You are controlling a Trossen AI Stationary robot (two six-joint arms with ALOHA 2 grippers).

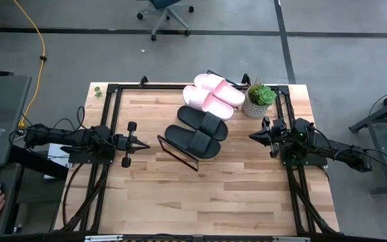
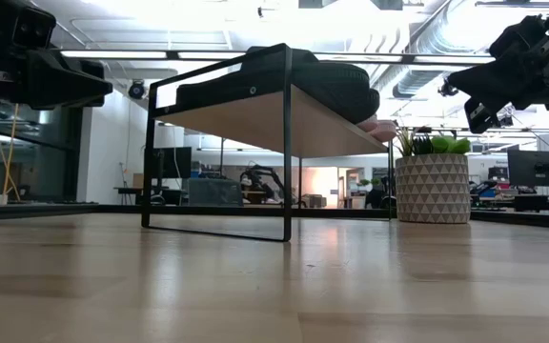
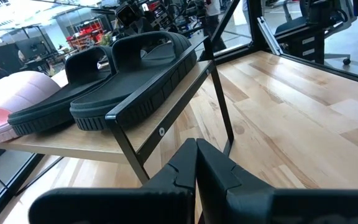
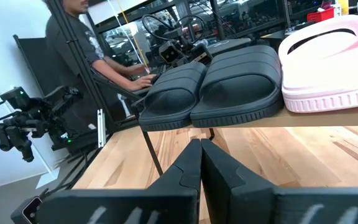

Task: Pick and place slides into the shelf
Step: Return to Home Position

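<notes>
**Left end effector**: at the left side of the surface, level with the near end of the shelf and close to it. Fingers are pressed together, nothing between them.

**Shelf**: slanted light-wood board on a thin black frame, mid-surface, running diagonally toward the far right corner. It carries all four slides in a row.

**Black slides**, pair: on the end of the shelf nearest the left arm, side by side and touching, straps up. The soles are matte with ribbed edges.

**Pink slides**, pair: on the far end of the shelf, next to the black pair. One lies partly over the other in the high view.

**Handling, all four slides (judgement):** probably light moulded foam, soft enough to flex under a squeeze, not fragile, with a matte skin that should not slip. The wide strap is the likeliest place to take hold, pinched across its arch. The sole's side edge is second choice, but thick for narrow fingers.

**Potted plant**: patterned pot just beside the far end of the shelf. It is not part of the job.

**Right end effector**: right of the shelf, near the pot, raised off the surface. Fingers are together and empty.

**Status (judgement):** placing appears complete; both arms sit clear of the shelf.
</notes>
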